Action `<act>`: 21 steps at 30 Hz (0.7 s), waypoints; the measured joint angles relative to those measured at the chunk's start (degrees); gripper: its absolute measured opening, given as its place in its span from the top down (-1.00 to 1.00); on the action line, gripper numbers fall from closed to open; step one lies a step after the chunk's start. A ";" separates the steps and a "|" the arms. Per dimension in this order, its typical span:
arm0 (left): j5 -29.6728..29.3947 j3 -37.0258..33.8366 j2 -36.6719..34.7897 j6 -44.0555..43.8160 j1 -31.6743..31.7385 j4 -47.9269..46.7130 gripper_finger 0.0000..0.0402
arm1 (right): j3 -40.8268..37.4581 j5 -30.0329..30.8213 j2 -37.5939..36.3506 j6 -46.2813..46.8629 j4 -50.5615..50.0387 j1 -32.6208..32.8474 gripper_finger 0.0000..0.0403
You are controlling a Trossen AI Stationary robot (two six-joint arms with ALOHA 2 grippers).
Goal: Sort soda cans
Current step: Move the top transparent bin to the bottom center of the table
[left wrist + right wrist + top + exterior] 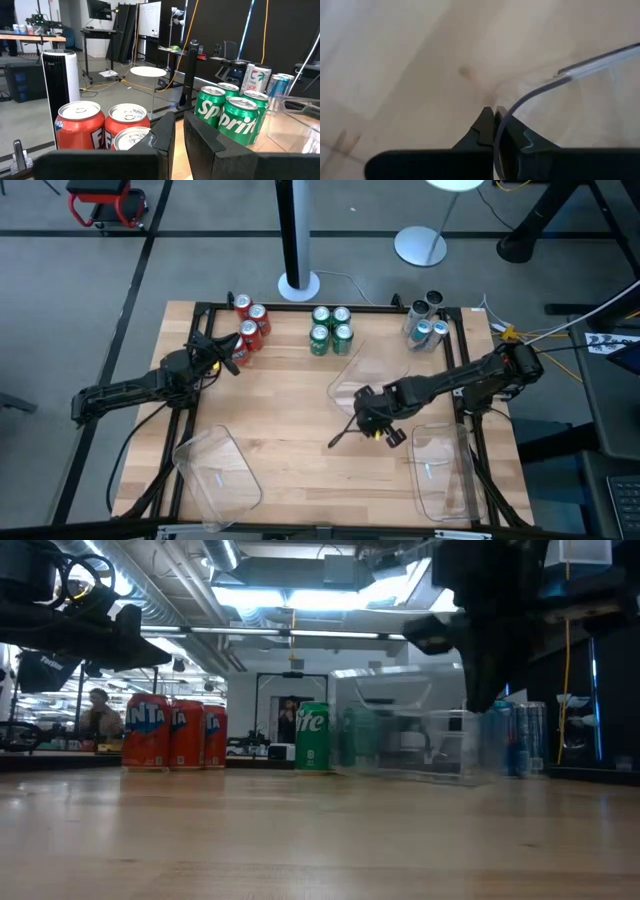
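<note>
The right gripper (pixel 494 120) jaws are clamped on the rim of a clear tray (pixel 352 372) at mid-desk (pixel 280 410), arm stretched in from the right. The left gripper (pixel 179 131) jaws are held narrowly apart, empty, just beside the red Fanta cans (pixel 250 325), arm reaching from the left. Green Sprite cans (pixel 330 329) are seen at back centre, silver-blue cans (pixel 427 320) at back right.

Three can groups are sitting along the upper table (pixel 290 400) edge in the high view: one (pixel 250 328) upper left, one (pixel 331 330) centre, one (pixel 427 322) upper right. A tray (pixel 358 375) is lying below the centre group, two more trays (pixel 218 472) (pixel 442 472) are lying lower left and lower right.
</note>
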 joint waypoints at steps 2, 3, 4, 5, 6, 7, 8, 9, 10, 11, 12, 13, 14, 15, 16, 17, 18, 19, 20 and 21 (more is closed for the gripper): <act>0.00 0.00 0.00 0.02 0.00 0.00 0.84 | 0.00 -1.99 0.00 -2.57 2.53 1.17 0.98; 0.00 0.00 0.00 0.04 0.01 0.00 0.84 | 0.00 -2.51 0.00 -3.13 3.77 1.91 0.97; 0.00 0.00 0.00 0.06 0.00 0.00 0.84 | 0.01 -2.70 0.00 -3.68 5.06 2.64 0.97; 0.00 0.00 0.00 0.11 0.00 0.00 0.84 | 0.02 -2.86 0.00 -4.26 6.28 3.34 0.97; 0.00 0.00 0.00 0.15 0.01 -0.01 0.84 | 0.02 -3.04 0.00 -4.68 7.41 3.99 0.98; 0.00 0.00 0.00 0.17 0.00 -0.02 0.84 | 0.02 -3.42 0.00 -5.37 8.70 4.71 0.98; 0.00 0.00 0.00 0.17 0.00 -0.02 0.84 | 0.02 -3.88 0.00 -5.62 10.00 5.31 0.98; 0.00 0.00 0.00 0.15 0.00 0.00 0.84 | 0.02 -4.19 0.00 -5.77 11.21 5.86 0.98; 0.00 0.00 0.00 0.16 0.00 -0.02 0.84 | 0.02 -4.45 0.00 -5.80 12.34 6.46 0.98; 0.00 0.00 0.00 0.15 0.02 -0.02 0.84 | 0.02 -4.61 0.00 -5.82 13.30 7.07 0.98; 0.00 0.00 0.00 0.15 0.00 -0.02 0.84 | 0.02 -4.61 0.00 -5.83 14.17 7.74 0.98; 0.00 0.00 0.00 0.16 0.01 -0.02 0.84 | 0.02 -4.62 0.00 -5.96 15.09 8.47 0.98; 0.00 0.00 0.00 0.15 0.00 -0.02 0.84 | 0.02 -4.62 0.00 -6.31 16.28 9.14 0.98; 0.00 0.00 0.00 0.15 0.01 -0.02 0.84 | 0.02 -4.62 0.01 -7.00 17.63 9.82 0.98; 0.00 0.00 0.00 0.15 0.00 -0.02 0.84 | 0.02 -4.59 0.20 -7.37 18.99 10.48 0.98; 0.00 0.00 0.00 0.15 0.00 -0.02 0.84 | 0.02 -4.33 0.47 -7.57 20.34 11.10 0.98; 0.00 0.00 0.00 0.15 0.00 -0.02 0.84 | 0.02 -4.21 0.92 -7.70 21.42 11.63 0.98; 0.00 0.00 0.00 0.15 0.00 -0.02 0.84 | 0.02 -4.21 1.55 -7.75 22.70 12.10 0.98; 0.02 0.00 0.00 0.15 0.02 -0.02 0.84 | 0.02 -4.04 2.25 -7.87 24.10 12.64 0.99; 0.00 0.00 0.00 0.15 0.02 -0.02 0.84 | 0.02 -3.99 3.06 -8.33 25.56 13.24 0.99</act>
